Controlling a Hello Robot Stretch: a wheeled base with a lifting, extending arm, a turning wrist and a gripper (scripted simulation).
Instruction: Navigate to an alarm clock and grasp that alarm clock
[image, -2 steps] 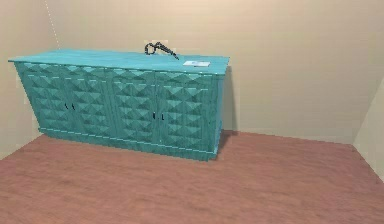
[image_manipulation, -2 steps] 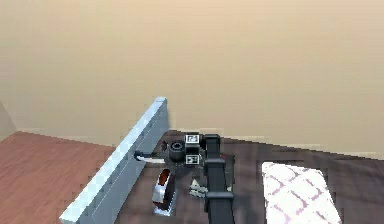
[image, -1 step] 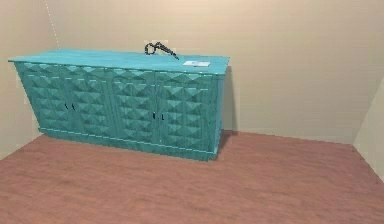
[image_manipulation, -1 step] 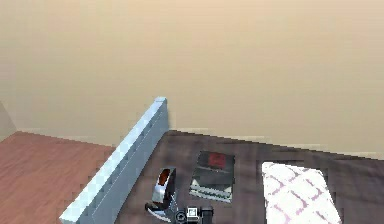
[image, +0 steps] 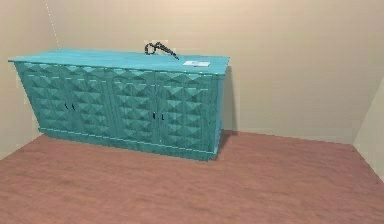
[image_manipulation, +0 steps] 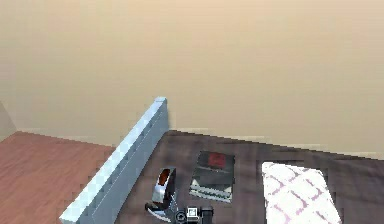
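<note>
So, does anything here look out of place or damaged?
Nothing looks damaged or spilled. Slightly odd: a stack of books lies on the bed, beside the pillow. A dark tangled thing sits on the sideboard.

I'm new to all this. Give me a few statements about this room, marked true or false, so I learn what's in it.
1. The sideboard is teal. True.
2. The floor is green carpet. False: it is reddish-brown wood.
3. A stack of books lies on the bed. True.
4. The pillow is plain black. False: it is white with a pattern.
5. The sideboard's top is bare. False: a dark tangled thing and a small white thing lie on it.
</note>
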